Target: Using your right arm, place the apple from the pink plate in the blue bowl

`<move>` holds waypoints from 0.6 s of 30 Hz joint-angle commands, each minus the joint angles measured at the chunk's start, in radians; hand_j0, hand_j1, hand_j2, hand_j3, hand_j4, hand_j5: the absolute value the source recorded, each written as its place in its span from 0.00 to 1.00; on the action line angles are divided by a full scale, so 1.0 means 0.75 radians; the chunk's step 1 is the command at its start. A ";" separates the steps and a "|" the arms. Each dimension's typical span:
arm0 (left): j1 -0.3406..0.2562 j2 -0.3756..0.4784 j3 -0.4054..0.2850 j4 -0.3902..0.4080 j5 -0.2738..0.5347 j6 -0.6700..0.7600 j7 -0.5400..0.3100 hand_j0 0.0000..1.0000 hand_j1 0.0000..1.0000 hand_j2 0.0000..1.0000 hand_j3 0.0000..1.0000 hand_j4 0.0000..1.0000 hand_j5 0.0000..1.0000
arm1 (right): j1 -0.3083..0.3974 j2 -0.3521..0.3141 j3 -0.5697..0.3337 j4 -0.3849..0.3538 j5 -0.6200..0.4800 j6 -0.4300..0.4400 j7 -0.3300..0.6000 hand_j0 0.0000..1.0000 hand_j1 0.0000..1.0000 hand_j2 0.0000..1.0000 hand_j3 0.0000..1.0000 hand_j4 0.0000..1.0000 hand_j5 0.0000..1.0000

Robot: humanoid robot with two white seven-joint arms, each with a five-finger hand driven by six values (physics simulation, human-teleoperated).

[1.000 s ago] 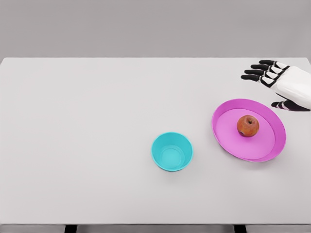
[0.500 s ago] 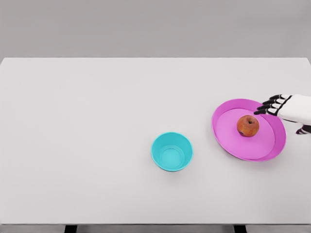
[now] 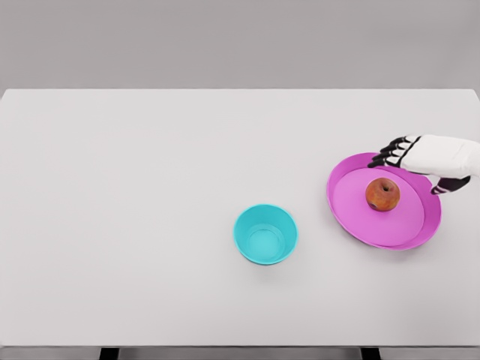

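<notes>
- Standing at the near edge of the white tabletop, I see two dark legs poking out just under its front rim.
- Nearest of the things on it is the blue bowl, upright and open-mouthed, a little right of the middle, with nothing inside it.
- To the right of the bowl and slightly farther back lies the pink plate, a wide shallow dish with a raised rim, clearly apart from the bowl.
- The apple sits on the plate, in its back half and about centred side to side, reddish-brown, with its stem dimple facing up.
- Just behind the apple, over the plate's far rim, hovers the right hand, its white arm coming in from the right edge.
- Its dark fingers point left, loosely spread and held side by side, gripping nothing; the thumb shows as a dark tip lower down near the plate's right rim.
- The hand is near the apple but not touching it; a strip of pink shows between them.
- Beyond the far edge of the tabletop stands a plain grey wall.
</notes>
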 commanded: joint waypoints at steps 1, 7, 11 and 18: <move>0.000 0.000 0.000 -0.001 -0.001 0.000 0.000 1.00 1.00 1.00 1.00 1.00 1.00 | 0.000 0.015 0.029 0.014 -0.004 0.003 0.000 1.00 1.00 1.00 1.00 1.00 1.00; 0.000 0.000 0.000 0.001 -0.001 0.000 0.000 1.00 1.00 1.00 1.00 1.00 1.00 | -0.039 0.060 0.119 0.067 -0.002 0.003 0.000 1.00 1.00 1.00 1.00 1.00 1.00; 0.000 0.000 0.000 0.001 -0.001 0.000 0.000 1.00 1.00 1.00 1.00 1.00 1.00 | -0.043 0.070 0.133 0.071 -0.002 0.003 0.000 1.00 1.00 1.00 1.00 1.00 1.00; 0.000 0.000 0.002 0.001 -0.001 0.000 0.000 1.00 1.00 1.00 1.00 1.00 1.00 | -0.045 0.077 0.176 0.110 0.000 0.003 0.000 1.00 1.00 1.00 1.00 1.00 1.00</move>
